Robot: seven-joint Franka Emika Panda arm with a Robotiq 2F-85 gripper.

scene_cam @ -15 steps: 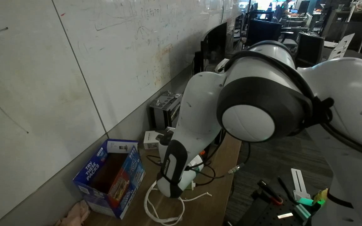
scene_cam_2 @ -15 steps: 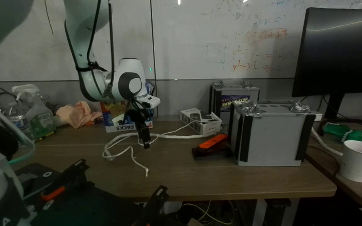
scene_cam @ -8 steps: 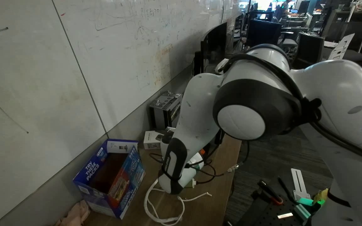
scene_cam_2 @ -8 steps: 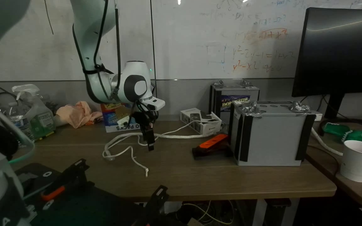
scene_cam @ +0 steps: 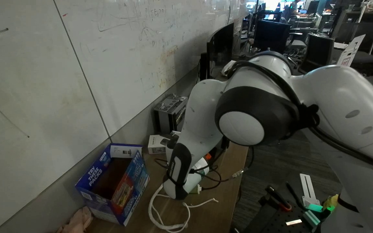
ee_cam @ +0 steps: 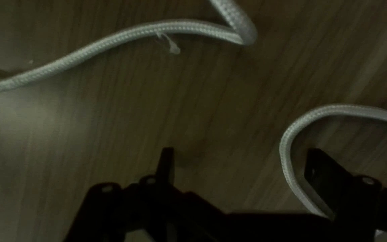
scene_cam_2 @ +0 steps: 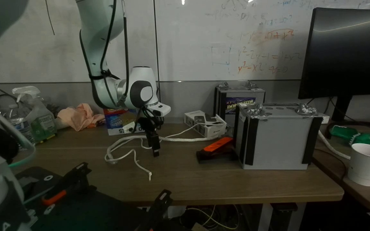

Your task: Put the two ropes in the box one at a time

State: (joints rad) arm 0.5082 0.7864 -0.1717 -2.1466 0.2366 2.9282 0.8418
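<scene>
Farthest left of the claw, in an exterior view, stood a clear water bottle (scene_cam_2: 19, 125) and a green-labelled spray bottle (scene_cam_2: 44, 123), with a crumpled peach cloth (scene_cam_2: 77, 117) nearer in. Next came the blue box (scene_cam_2: 117, 120), upright on the desk (scene_cam_2: 220, 186), behind the claw and to its left, part of it hidden by the arm (scene_cam_2: 90, 57); its top stood open. The white ropes (scene_cam_2: 188, 140) lay in loose loops on the desk, starting left of the claw, passing behind it and reaching to its right; which strand belonged to which rope could not be told. One end trailed in front of the claw, slightly to its left.

The claw (ee_cam: 240, 153) itself pointed down, low over the desk, its fingers spread well apart. In the wrist view a knobbed rope end lay left, beyond the fingertips, while another length curved in between the fingers, near the right-hand one; whether it touched was unclear.

Right of the claw, rope reached the small white-and-grey boxes (scene_cam_2: 214, 131). Past these lay an orange-and-black object (scene_cam_2: 218, 145), just beside a grey case (scene_cam_2: 278, 138). Farthest right were a monitor (scene_cam_2: 348, 54) and a paper cup (scene_cam_2: 366, 166).
</scene>
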